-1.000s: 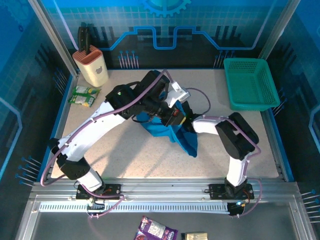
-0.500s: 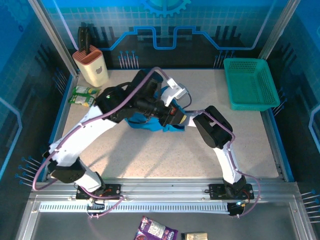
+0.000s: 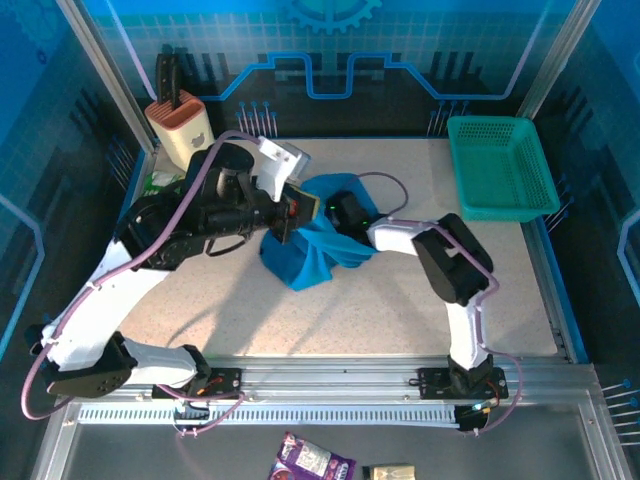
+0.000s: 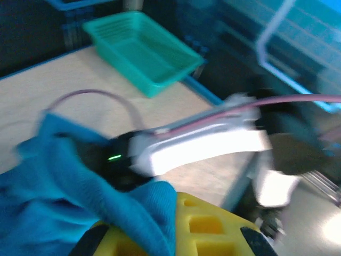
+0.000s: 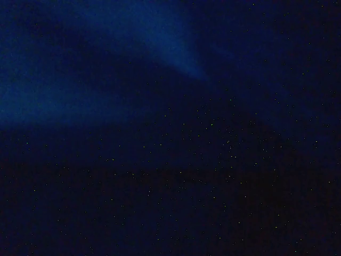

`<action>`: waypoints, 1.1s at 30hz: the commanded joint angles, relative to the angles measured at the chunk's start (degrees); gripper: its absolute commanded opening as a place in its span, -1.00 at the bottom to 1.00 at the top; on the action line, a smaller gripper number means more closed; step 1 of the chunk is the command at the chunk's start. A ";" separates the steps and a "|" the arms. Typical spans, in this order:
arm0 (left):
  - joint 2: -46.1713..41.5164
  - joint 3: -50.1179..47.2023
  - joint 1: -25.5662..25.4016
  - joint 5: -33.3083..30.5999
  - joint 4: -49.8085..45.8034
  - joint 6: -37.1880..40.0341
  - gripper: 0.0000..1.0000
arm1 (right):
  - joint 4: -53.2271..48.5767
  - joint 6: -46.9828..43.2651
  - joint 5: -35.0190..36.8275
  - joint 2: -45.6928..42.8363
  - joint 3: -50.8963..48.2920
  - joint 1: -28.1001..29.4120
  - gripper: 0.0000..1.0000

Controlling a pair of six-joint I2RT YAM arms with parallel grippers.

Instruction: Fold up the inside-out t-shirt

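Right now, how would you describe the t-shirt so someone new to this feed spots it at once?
Find the speckled beige table; near its middle is a bunched heap of medium-blue cloth, the t-shirt. It is the only soft, crumpled thing there, unlike the rigid teal mesh basket at the far right corner and the cream knife block at far left.

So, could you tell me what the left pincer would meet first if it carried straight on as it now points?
The t-shirt, bunched right at the tips of the left pincer; just behind it, probably the right arm's black wrist, though depth is unclear.
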 commanded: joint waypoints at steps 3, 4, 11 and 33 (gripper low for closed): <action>1.10 -15.55 12.44 -5.71 6.34 -4.44 -1.00 | -17.14 -8.70 -2.87 -11.88 -5.76 -4.24 -1.00; 1.60 -19.47 14.96 -5.53 7.98 -5.48 -1.00 | -19.52 -9.76 -2.98 -13.69 -6.23 -4.86 -1.00; 11.05 -40.26 25.66 0.82 20.16 -11.87 -1.00 | -29.66 -12.25 -2.89 -22.29 -4.81 -6.41 -1.00; 28.93 -57.19 36.58 16.86 44.55 -23.02 -1.00 | 10.73 16.67 -34.98 -43.41 -10.64 -15.14 -1.00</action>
